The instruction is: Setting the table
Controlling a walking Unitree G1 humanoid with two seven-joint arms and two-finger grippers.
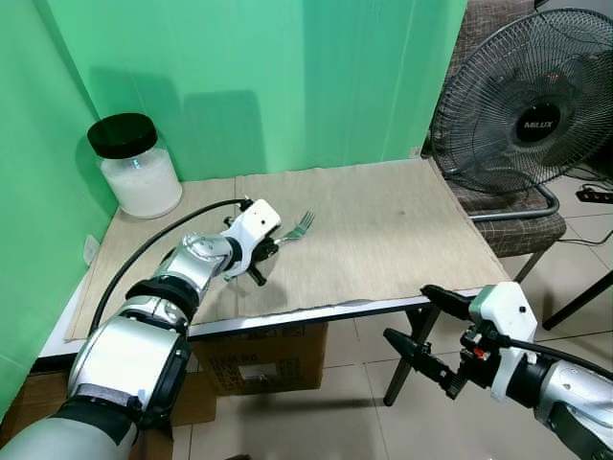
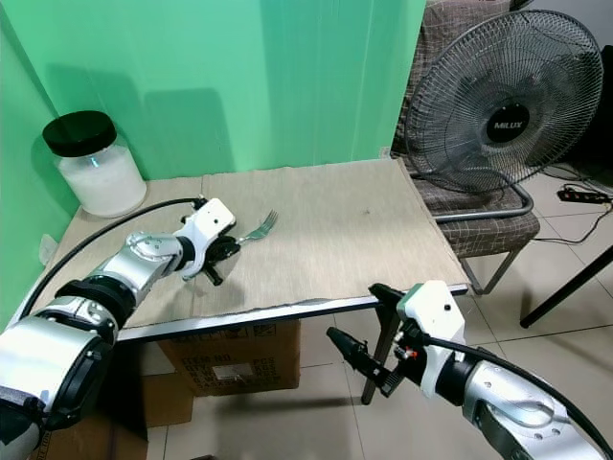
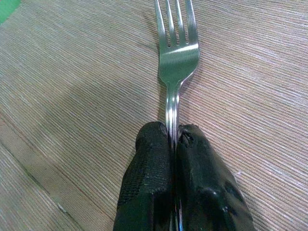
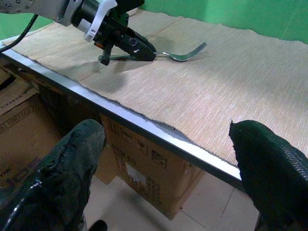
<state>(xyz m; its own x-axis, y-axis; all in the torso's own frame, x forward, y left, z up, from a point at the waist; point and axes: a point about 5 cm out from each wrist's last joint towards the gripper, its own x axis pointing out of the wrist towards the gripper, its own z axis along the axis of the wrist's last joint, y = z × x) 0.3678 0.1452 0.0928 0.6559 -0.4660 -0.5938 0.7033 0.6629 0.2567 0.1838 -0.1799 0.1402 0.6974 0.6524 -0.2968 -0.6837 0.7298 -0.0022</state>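
A silver fork (image 1: 298,227) points its tines toward the back of the table, low over the beige table mat (image 1: 402,230). My left gripper (image 1: 276,240) is shut on the fork's handle, seen close up in the left wrist view, where the black fingertips (image 3: 154,144) pinch the handle of the fork (image 3: 178,57). I cannot tell whether the tines touch the mat. My right gripper (image 1: 407,313) hangs open in front of and above the table's front edge, right of centre, with nothing between its fingers (image 4: 72,178).
A glass jar (image 1: 139,168) of white grains with a black lid stands at the mat's back left corner. A black floor fan (image 1: 536,101) sits on a chair (image 1: 512,225) to the right. A cardboard box (image 1: 268,359) lies under the table. Green cloth hangs behind.
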